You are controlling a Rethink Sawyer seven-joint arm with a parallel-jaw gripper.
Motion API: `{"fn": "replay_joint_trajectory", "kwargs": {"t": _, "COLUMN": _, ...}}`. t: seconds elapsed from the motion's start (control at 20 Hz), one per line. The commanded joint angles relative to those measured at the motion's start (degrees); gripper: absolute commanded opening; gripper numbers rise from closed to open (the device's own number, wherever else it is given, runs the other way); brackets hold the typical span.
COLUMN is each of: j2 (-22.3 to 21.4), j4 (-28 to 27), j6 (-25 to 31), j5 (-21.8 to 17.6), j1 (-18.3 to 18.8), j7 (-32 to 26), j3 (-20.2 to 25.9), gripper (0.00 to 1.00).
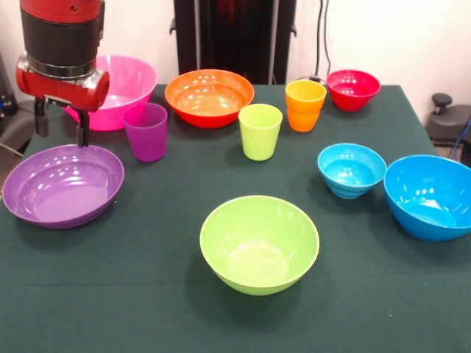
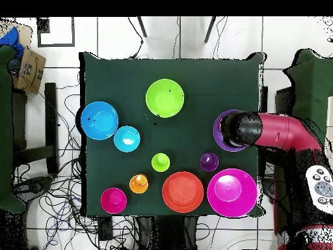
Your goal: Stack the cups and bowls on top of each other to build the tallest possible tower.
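Arm hanging over the purple bowl, nothing stacked

At upper left, the gripper (image 1: 60,126) is hovering released and empty above the shallow purple bowl's (image 1: 62,184) far rim; cups and other bowls are sitting apart across the table (image 1: 147,309).

Purple cup (image 1: 146,131), lime green cup (image 1: 260,131), orange cup (image 1: 305,104), dark green table (image 1: 147,294).

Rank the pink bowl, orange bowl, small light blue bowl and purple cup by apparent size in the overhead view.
1. pink bowl
2. orange bowl
3. small light blue bowl
4. purple cup
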State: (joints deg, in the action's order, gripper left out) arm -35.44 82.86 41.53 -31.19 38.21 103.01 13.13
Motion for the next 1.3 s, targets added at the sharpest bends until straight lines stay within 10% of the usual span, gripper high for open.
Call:
{"fn": "replay_joint_trajectory", "kwargs": {"t": 0.05, "j2": 2.74, "j4": 3.46, "j6": -5.10, "j5": 2.41, "j1": -3.58, "j7": 10.44, "j3": -1.18, "gripper": 1.00}}
{"fn": "replay_joint_trajectory", "kwargs": {"t": 1.3, "j2": 7.57, "j4": 6.00, "j6": -14.56, "j5": 9.24, "j1": -3.43, "j7": 6.52, "j3": -0.82, "gripper": 1.00}}
